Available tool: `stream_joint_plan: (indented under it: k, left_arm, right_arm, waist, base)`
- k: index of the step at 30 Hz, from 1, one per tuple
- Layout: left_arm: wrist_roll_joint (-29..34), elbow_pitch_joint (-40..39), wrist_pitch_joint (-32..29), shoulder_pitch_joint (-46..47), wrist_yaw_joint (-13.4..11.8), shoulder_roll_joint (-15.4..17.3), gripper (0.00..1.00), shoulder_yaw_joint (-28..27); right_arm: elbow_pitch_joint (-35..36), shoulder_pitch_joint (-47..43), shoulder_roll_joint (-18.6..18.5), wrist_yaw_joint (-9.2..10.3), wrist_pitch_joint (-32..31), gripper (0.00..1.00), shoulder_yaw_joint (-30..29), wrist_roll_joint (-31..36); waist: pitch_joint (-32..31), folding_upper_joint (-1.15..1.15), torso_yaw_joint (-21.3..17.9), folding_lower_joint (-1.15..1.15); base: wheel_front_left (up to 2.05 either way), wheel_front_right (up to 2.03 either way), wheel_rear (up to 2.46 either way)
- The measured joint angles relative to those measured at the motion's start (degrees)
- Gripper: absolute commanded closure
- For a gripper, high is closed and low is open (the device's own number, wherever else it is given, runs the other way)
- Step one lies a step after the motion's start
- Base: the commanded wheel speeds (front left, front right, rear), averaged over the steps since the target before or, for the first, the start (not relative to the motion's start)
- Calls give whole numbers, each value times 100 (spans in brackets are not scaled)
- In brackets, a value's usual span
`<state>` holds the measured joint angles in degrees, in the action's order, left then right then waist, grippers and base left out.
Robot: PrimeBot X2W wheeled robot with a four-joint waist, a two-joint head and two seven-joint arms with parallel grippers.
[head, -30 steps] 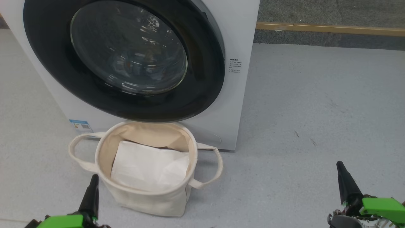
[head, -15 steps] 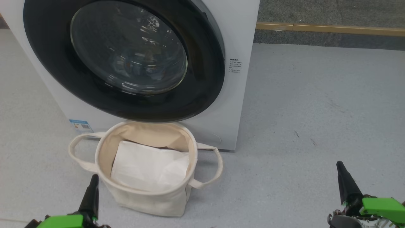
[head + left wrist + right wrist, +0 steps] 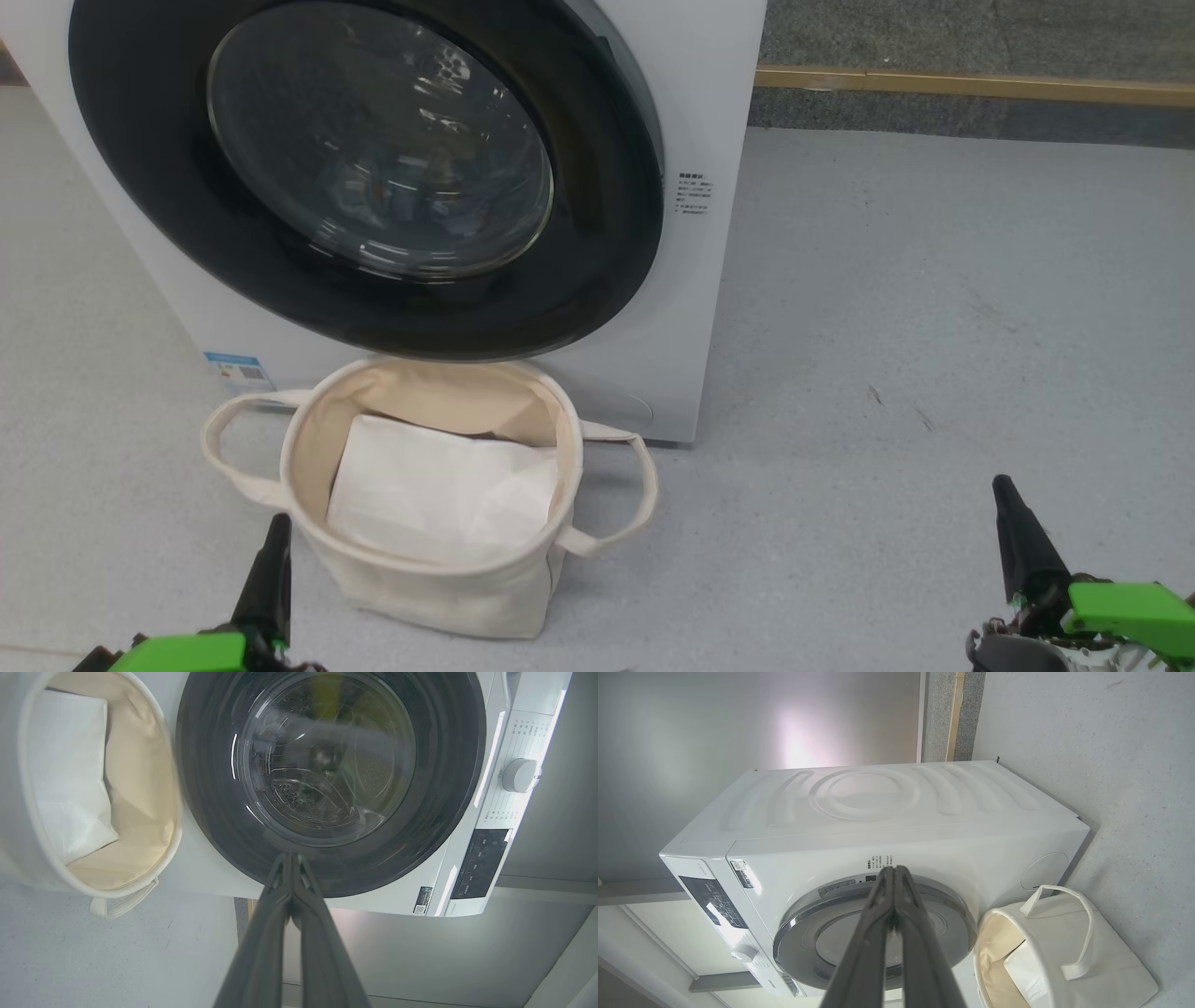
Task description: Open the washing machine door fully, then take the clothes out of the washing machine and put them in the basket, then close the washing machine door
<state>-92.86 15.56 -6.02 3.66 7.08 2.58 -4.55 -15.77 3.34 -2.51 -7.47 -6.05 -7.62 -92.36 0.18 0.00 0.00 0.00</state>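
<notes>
The white washing machine (image 3: pixel 714 84) stands ahead of me, its door (image 3: pixel 597 243) slightly ajar, black rim around domed glass. Reflections cover the glass, so the clothes stay hidden. The cream basket (image 3: pixel 448 597) sits on the floor just below the door, a plain white folded sheet (image 3: pixel 439 495) inside it. My left gripper (image 3: pixel 278 520) is shut and empty by the basket's near left side. Far to the right, my right gripper (image 3: pixel 1002 483) is shut and empty over bare floor. The left wrist view has the left gripper (image 3: pixel 290 856) pointing at the door (image 3: pixel 448 793); in the right wrist view the right gripper (image 3: pixel 894 869) points at the washing machine (image 3: pixel 878 826).
Grey speckled floor (image 3: pixel 934 327) spreads wide to the machine's right. A wooden strip (image 3: pixel 971 86) runs along the back right. The machine's control panel has a round knob (image 3: pixel 519 775). A small blue label (image 3: pixel 239 370) sits low on the front, left of the basket.
</notes>
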Motion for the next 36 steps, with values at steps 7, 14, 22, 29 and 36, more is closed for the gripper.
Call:
stream_joint_plan:
  k: [7, 14, 22, 29, 36]
  left_arm:
    - [0, 0, 0, 0, 0, 0, 100, 0]
    - [0, 0, 0, 0, 0, -1, 100, -1]
    - [49, 0, 0, 0, 0, -1, 100, -1]
    - [49, 0, 0, 0, 0, -2, 100, -1]
    - [49, 0, 0, 0, 0, -2, 100, -2]
  right_arm:
    - [0, 0, 0, 0, 0, 100, -1, 0]
    - [-1, 0, 0, 0, 0, 100, -1, 0]
    - [-1, 0, 1, -1, 0, 100, -1, 0]
    - [-1, 0, 1, 0, 0, 100, -1, 0]
    - [-1, 0, 1, 0, 0, 100, -2, 0]
  waist:
    - [0, 0, 0, 0]
    - [0, 0, 0, 0]
    - [0, 0, 0, 0]
    - [0, 0, 0, 0]
    - [0, 0, 0, 0]
  base:
    - [0, 0, 0]
    - [0, 0, 0]
    - [0, 0, 0]
    - [0, 0, 0]
    - [0, 0, 0]
